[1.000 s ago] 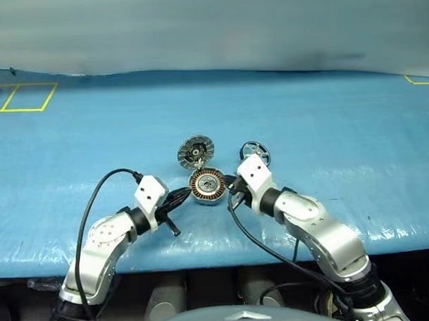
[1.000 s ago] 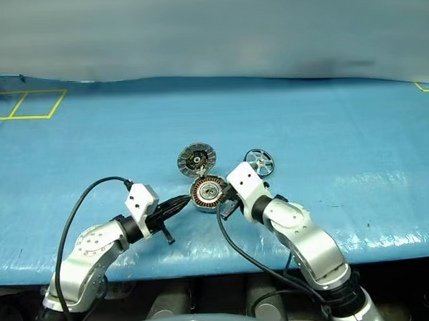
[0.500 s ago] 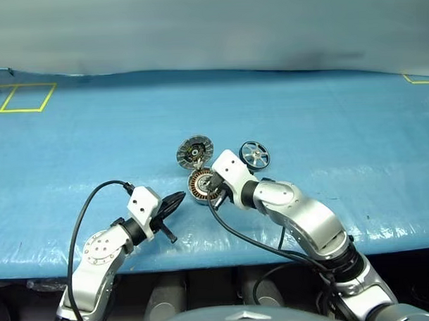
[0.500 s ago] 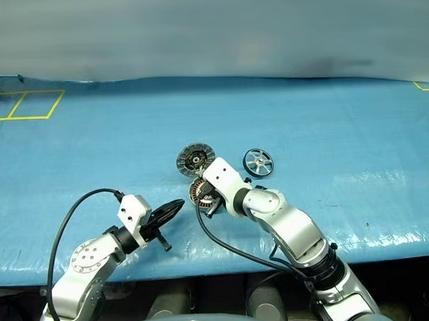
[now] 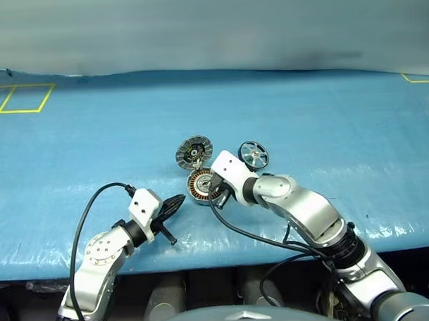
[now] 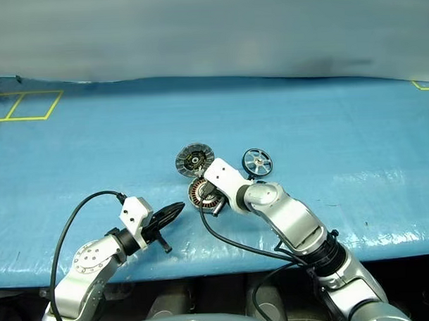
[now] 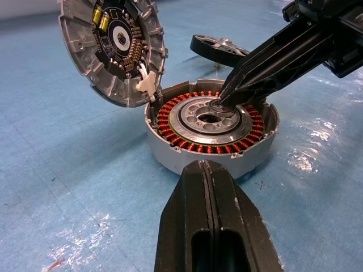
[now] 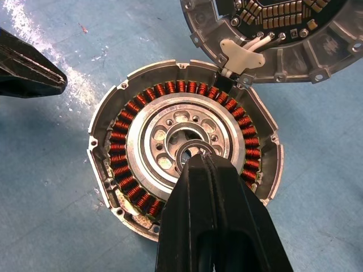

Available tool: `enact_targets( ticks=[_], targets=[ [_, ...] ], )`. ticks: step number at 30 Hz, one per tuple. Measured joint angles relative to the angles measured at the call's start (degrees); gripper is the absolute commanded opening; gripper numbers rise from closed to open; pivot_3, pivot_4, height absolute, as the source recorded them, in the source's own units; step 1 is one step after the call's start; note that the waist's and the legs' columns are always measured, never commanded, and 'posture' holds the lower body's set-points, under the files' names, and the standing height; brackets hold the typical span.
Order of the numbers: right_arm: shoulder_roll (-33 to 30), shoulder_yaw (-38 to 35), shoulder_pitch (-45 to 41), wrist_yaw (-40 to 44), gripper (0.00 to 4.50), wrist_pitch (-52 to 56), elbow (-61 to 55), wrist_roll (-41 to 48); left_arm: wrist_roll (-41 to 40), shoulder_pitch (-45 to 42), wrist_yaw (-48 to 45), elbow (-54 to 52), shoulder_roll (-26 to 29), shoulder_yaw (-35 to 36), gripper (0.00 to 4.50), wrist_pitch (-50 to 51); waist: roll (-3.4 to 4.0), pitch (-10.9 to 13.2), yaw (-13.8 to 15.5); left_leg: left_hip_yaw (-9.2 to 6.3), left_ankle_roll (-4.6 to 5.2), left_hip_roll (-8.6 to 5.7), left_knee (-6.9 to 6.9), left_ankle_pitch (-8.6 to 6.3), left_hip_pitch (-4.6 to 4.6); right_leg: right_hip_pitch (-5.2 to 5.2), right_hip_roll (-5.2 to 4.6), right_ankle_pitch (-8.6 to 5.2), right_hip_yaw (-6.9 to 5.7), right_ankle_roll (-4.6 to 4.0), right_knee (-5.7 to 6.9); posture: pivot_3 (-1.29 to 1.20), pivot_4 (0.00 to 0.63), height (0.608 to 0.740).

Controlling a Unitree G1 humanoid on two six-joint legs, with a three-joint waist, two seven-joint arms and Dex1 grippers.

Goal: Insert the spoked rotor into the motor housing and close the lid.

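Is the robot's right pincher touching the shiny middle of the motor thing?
Touching. In the left wrist view the right gripper rests its shut tips on the motor housing centre ring, no gap.

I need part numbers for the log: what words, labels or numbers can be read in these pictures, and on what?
None can be read.
The lid: its inner circuit board carries small components, no legible marking.
The motor housing: no text shows.
The spoked rotor: too small to tell.
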Motion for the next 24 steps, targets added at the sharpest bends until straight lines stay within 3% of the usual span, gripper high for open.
enact_targets(
  ticks=[24],
  targets=[
    [1.9,2.7,-2.9,4.4,0.04,-4.6,5.4,-1.5,0.0,1.0,-1.2,2.7,0.0,0.2,0.00,-3.7,0.01,0.0,0.0,0.00,0.00,0.01,-0.04,0.00,0.01,-0.02,0.00,-0.01,-0.01,-0.01,-0.01,0.00,0.150,0.740]
  ],
)
